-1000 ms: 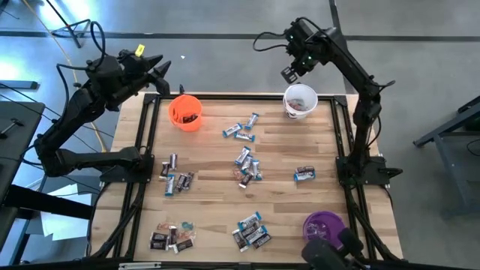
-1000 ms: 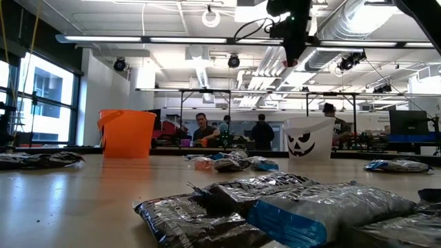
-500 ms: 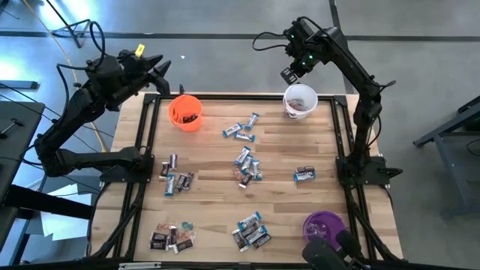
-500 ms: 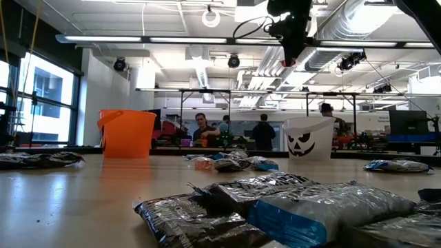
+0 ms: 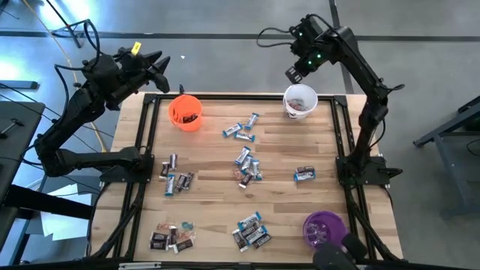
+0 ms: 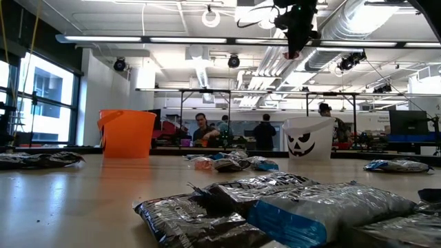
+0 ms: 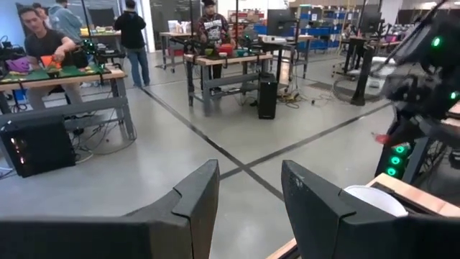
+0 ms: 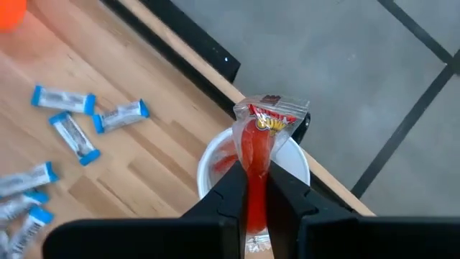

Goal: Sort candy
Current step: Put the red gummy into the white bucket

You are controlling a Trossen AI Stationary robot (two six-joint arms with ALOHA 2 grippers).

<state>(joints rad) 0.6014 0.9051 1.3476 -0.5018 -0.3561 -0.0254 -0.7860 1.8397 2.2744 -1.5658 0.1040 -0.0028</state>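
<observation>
Your right gripper (image 8: 253,188) pinches a red wrapped candy (image 8: 259,147) by its lower end, its crimped top sticking out past the fingertips, directly over the white cup (image 8: 291,169). It is light, soft and crinkly, likely slippery in its film, so grip the flat seam. Your left gripper (image 7: 248,191) hangs open and empty beyond the orange cup (image 5: 184,112), far from the candy

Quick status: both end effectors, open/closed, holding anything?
Left end effector: open, empty, raised past the table's far edge.
Right end effector: closed on a red wrapped candy, above the white cup.
</observation>
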